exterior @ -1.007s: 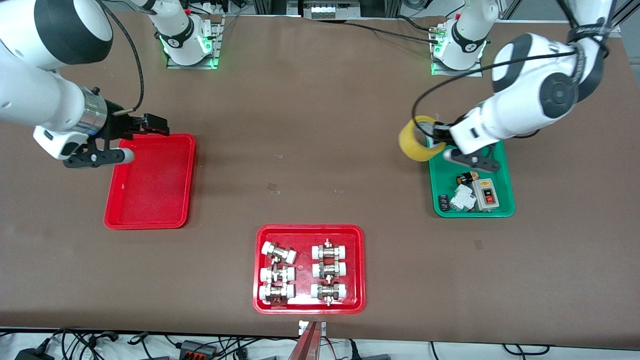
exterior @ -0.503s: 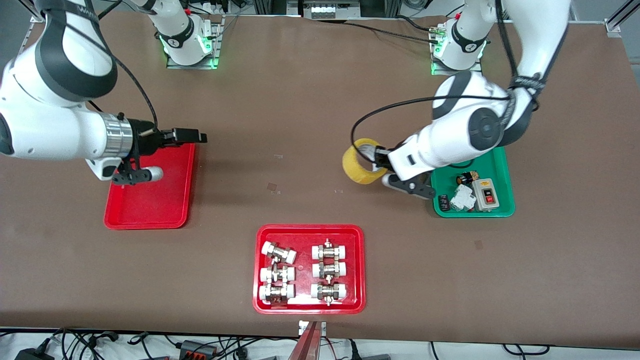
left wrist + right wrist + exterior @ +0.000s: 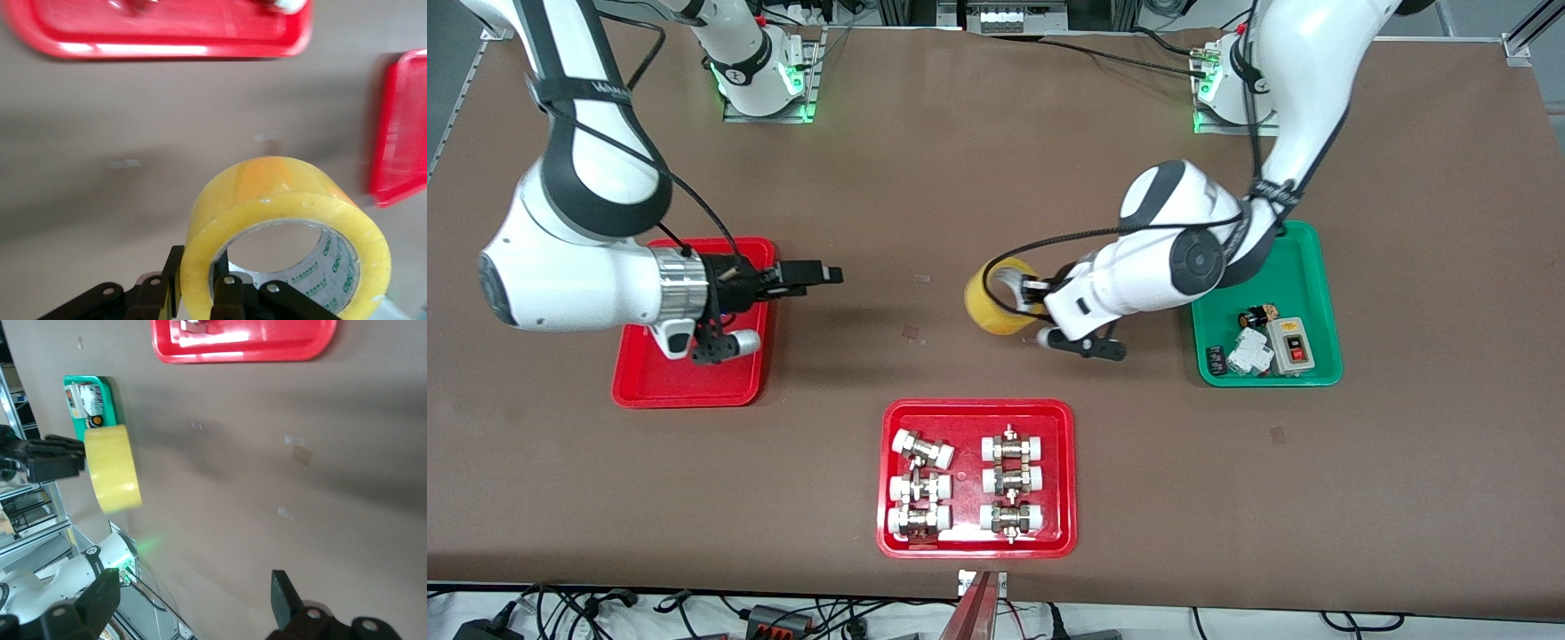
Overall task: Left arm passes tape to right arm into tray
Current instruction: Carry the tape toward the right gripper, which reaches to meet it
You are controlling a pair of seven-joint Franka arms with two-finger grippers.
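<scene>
Both arms have closed toward mid-table: your left gripper, fingers clamped on the tape, carries it above the table toward the spread-fingered right gripper, just off the red tray; handover looks imminent.

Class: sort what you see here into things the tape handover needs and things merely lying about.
Needed:
- yellowish translucent packing tape roll, held in the left claw
- right claw, open
- plain red plastic tray

Lying about:
- red tray of white-capped metal fittings
- green plastic tray of small electrical parts
</scene>
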